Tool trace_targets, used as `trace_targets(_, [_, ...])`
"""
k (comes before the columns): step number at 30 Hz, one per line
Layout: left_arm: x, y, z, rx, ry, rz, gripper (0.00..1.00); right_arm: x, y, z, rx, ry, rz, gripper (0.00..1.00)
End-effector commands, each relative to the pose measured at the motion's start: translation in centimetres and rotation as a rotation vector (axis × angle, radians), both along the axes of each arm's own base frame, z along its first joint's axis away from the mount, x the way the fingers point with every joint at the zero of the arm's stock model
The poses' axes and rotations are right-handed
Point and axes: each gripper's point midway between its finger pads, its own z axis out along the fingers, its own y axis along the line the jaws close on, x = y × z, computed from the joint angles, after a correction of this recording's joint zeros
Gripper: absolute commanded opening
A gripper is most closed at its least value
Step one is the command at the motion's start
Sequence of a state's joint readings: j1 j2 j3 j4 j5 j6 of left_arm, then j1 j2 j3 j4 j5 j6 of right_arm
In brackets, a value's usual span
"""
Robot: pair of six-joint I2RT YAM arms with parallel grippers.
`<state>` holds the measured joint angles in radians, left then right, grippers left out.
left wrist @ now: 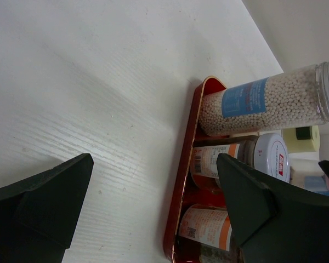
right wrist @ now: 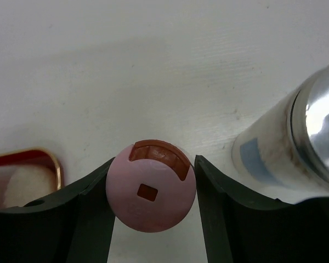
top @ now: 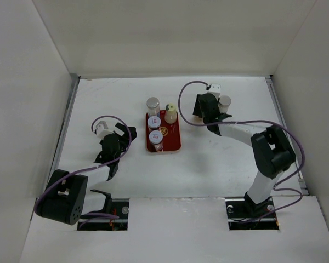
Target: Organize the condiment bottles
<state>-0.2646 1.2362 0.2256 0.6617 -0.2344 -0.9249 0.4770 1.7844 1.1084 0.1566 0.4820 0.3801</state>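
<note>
- right gripper (right wrist: pixel 151 164): fingers pressed against both sides of the cap of the pink-cap bottle (right wrist: pixel 151 193), about half open, so it has a grip on it
- pink-cap bottle: upright, cap facing the right wrist camera, right of the red tray (top: pixel 173 141) and outside it; can't tell if its base touches the table (top: pixel 219 164); hidden under the gripper in the top view
- blue-band bottle (right wrist: pixel 296 142): shiny grey cap, standing on the table just beside the gripper's outer finger, not gripped; in the top view it sits right of the right gripper (top: pixel 208 112)
- red tray: mid-table, holds four bottles, all upright
- silver-cap bottle (top: pixel 153 104): far-left corner of the tray, white pellets inside, blue label
- yellow-cap bottle (top: pixel 170 114): far-right side of the tray
- far white-cap bottle (top: pixel 154 123) and near white-cap bottle (top: pixel 156 137): in line down the tray's left side, red marks on the caps
- left gripper (left wrist: pixel 153 164): wide open, nothing between the fingers, left of the tray and apart from it, pointing at its long side
</note>
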Motion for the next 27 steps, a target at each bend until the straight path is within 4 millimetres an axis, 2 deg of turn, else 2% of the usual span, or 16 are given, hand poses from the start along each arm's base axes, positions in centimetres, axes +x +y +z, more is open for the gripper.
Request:
trace_targets(1, [0.8, -0.6, 2.0, -0.025, -0.065, -0.015, 1.0, -2.2, 3.8, 5.8, 0.063, -0.135, 0.085, 0.47])
trace_targets(5, [0.9, -0.8, 1.8, -0.019, -0.058, -0.014, 1.0, -4.8, 8.8, 6.7, 0.102, -0.153, 0.207, 0.48])
trace_targets(10, [0.8, -0.8, 2.3, -0.023, -0.078, -0.013, 1.0, -5.4, 14.2, 6.6, 0.139, -0.152, 0.322, 0.48])
trace_targets(12, [0.7, -0.8, 1.9, -0.021, -0.064, -0.016, 1.0, -5.4, 15.6, 6.2, 0.138, -0.142, 0.346, 0.48])
trace_targets(15, [0.7, -1.0, 2.3, -0.029, -0.075, -0.025, 1.0, -5.4, 16.7, 5.2, 0.129, -0.125, 0.361, 0.49])
trace_targets(19, [0.7, -1.0, 1.9, -0.025, -0.065, -0.023, 1.0, -5.1, 17.0, 3.0, 0.111, -0.087, 0.359, 0.49])
trace_targets(22, [0.7, -1.2, 2.2, -0.03, -0.072, -0.03, 1.0, -4.8, 17.0, 2.0, 0.097, -0.075, 0.349, 0.51])
trace_targets(24, [0.7, -1.1, 2.2, -0.027, -0.073, -0.022, 1.0, -5.0, 16.8, 2.0, 0.096, -0.074, 0.346, 0.58])
trace_targets(27, [0.7, -1.1, 2.0, -0.028, -0.066, -0.028, 1.0, -5.2, 16.6, 3.3, 0.098, -0.091, 0.35, 0.76])
